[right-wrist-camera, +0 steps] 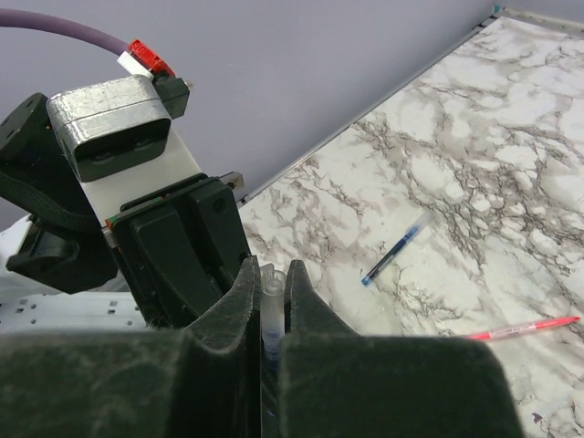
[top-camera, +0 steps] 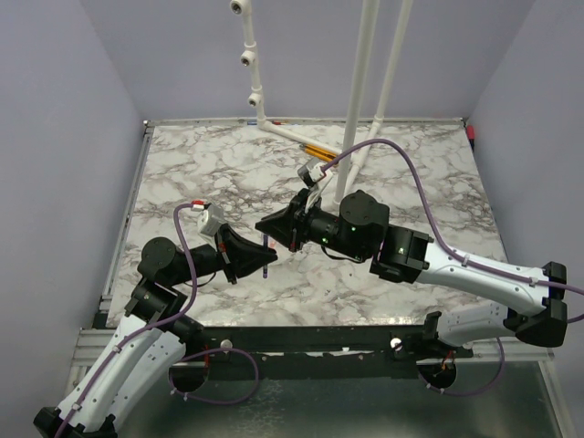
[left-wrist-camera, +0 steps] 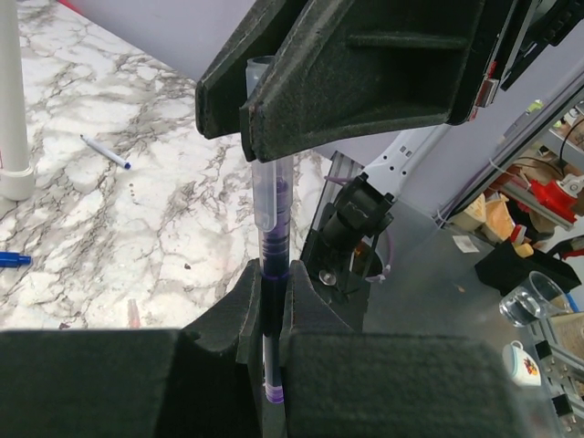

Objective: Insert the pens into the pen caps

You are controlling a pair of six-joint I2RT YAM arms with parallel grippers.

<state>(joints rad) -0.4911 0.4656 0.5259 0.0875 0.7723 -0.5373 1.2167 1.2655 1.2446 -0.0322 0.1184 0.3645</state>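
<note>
My left gripper [left-wrist-camera: 272,274] is shut on a thin pen [left-wrist-camera: 273,246] with dark purple-blue ink, held upright above the middle of the table. A clear pen cap [right-wrist-camera: 272,297] sits over the pen's upper end. My right gripper [right-wrist-camera: 271,274] is shut on that cap. In the left wrist view the right fingers [left-wrist-camera: 365,73] close around the cap's top. From above, both grippers [top-camera: 265,246] meet tip to tip. On the marble lie a blue pen [right-wrist-camera: 394,250] and a pink-red pen [right-wrist-camera: 525,328]. The black pen is out of view.
A white pipe frame [top-camera: 351,119] stands at the back middle of the marble table [top-camera: 201,164], with orange pencils [top-camera: 315,148] at its foot. A small blue piece [left-wrist-camera: 14,259] lies on the marble at the left wrist view's left edge.
</note>
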